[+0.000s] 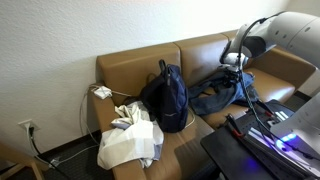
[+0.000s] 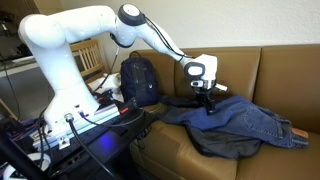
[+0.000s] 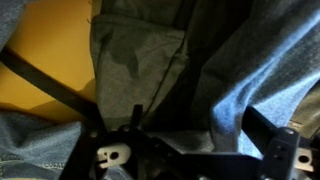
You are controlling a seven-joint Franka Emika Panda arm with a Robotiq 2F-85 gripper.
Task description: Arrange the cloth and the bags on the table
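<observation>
My gripper [image 2: 207,93] hangs wide open and empty, just above the denim cloth [image 2: 240,125], which lies rumpled on the couch cushion [image 2: 168,150] directly beneath me. I should drop straight onto a thick fold, pinch several layers, then lift slowly.

Arm: the white arm [image 2: 60,40] rises at the left of the frame in an exterior view, bends near top centre and slopes down to mid-frame; in an exterior view it enters from the upper right [image 1: 290,30].
Wrist: the wrist [image 2: 198,70] is turned downward, at frame centre.
Gripper: the gripper [image 2: 207,96] points down, jaws spread wide.
Wrist view: the fingers [image 3: 285,148] sit along the bottom edge, well apart.
</observation>
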